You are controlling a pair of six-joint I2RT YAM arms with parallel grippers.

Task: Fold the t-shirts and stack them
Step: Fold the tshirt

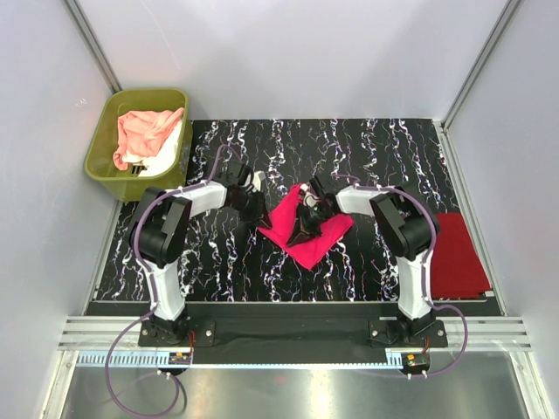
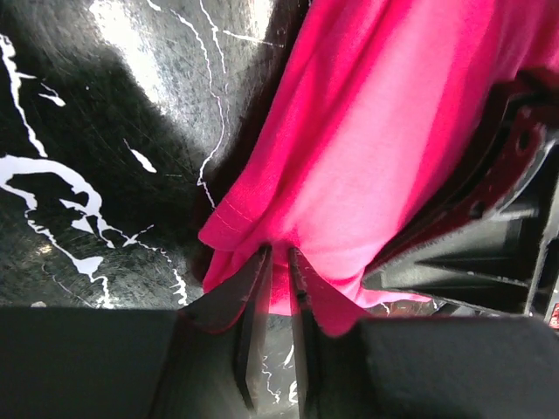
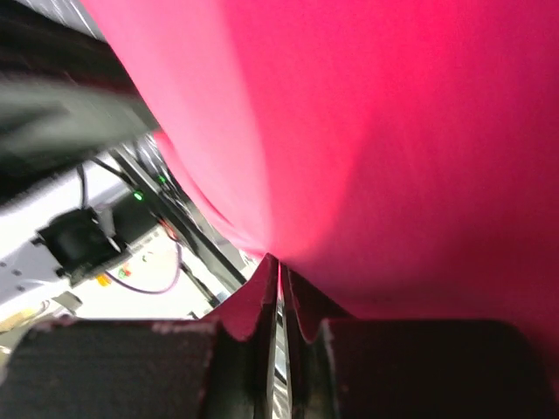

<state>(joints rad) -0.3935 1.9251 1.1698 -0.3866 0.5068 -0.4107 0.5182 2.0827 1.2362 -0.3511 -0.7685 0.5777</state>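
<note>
The hot pink t-shirt (image 1: 307, 234) lay bunched at the centre of the table (image 1: 384, 157). The left gripper's narrow jaws were slightly open at the shirt's hemmed edge. The right gripper (image 3: 279, 266) was clamped on another fold, presumably to spread the cloth. A folded dark red t-shirt (image 1: 456, 255) at the table's right edge probably marked the stack position.

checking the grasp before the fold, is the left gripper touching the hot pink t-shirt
Touching. The left wrist view shows the left gripper's slightly open jaws against the edge of the hot pink t-shirt.
</note>
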